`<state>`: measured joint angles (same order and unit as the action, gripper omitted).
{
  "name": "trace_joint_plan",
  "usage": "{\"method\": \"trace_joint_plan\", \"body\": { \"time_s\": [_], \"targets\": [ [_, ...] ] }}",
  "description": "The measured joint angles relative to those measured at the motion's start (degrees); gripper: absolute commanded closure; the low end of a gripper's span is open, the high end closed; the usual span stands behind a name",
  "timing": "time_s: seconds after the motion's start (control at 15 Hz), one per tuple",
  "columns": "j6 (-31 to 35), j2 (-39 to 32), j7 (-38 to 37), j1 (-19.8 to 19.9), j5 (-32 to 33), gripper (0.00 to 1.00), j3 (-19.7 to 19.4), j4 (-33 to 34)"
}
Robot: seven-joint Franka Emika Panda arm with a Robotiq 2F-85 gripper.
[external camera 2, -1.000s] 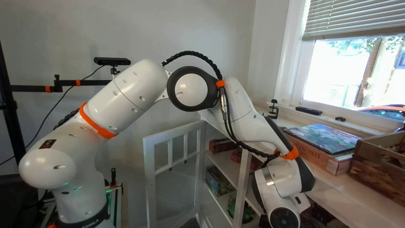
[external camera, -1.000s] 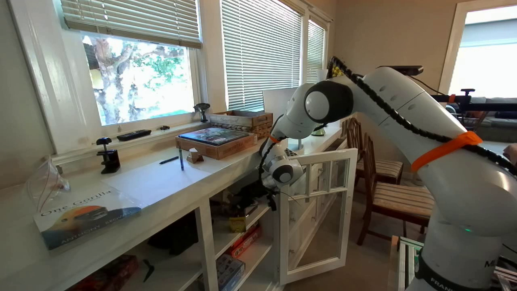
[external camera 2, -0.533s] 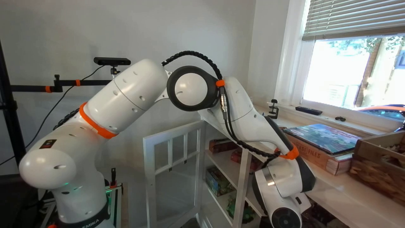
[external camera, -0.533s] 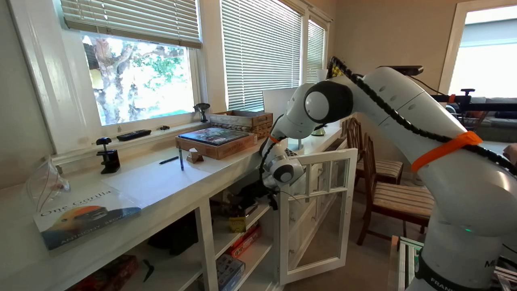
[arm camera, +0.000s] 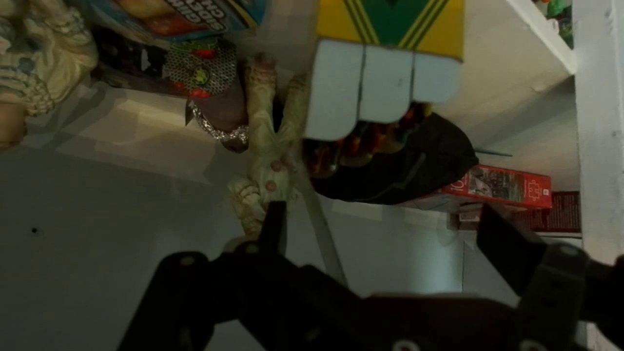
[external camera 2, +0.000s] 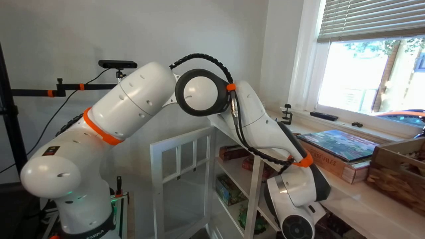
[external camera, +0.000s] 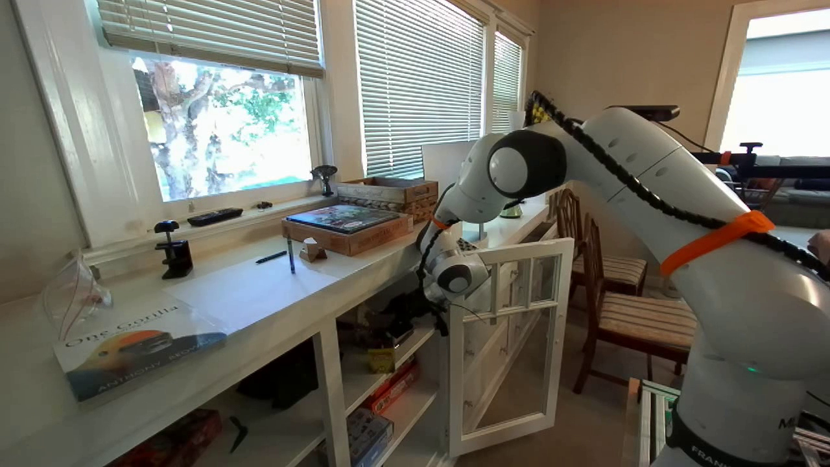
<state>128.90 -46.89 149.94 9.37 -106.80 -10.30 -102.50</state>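
Observation:
My gripper (arm camera: 385,224) is open and empty in the wrist view, its black fingers wide apart. A pale toy-like figure (arm camera: 265,161) with limbs lies just beyond the left finger. A thin pale strip (arm camera: 324,234) runs from it down behind the gripper; I cannot tell if it touches. A yellow and green box (arm camera: 390,24) with grey flaps is close above. A black soft object (arm camera: 419,156) and a red puzzle box (arm camera: 507,187) lie behind. In an exterior view the dark gripper (external camera: 407,310) is inside the cabinet, above the yellow box (external camera: 381,360). Elsewhere the wrist hides it.
The white cabinet's glass door (external camera: 457,389) stands open beside the arm. The countertop (external camera: 259,295) is above the gripper. Lower shelves hold boxes (external camera: 369,434). A blue packet (arm camera: 195,19) and a cream figure (arm camera: 44,58) are in the wrist view. Chairs (external camera: 642,318) stand beyond the door.
In an exterior view the dark fingers have turned slightly. The rest of the arm and the objects look nearly unchanged.

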Motion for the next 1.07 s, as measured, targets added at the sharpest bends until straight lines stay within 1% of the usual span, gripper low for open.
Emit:
{"method": "trace_joint_plan", "body": {
  "time_s": [0.33,0.67,1.07],
  "targets": [
    [3.51,0.25,4.92,-0.81,-3.99,0.00,-0.03,-0.09],
    [8.98,1.82,5.02,-1.90,-5.30,0.00,-0.19,-0.96],
    [16.32,4.52,4.55,-4.40,-5.30,0.00,-0.44,-3.85]
  ]
}}
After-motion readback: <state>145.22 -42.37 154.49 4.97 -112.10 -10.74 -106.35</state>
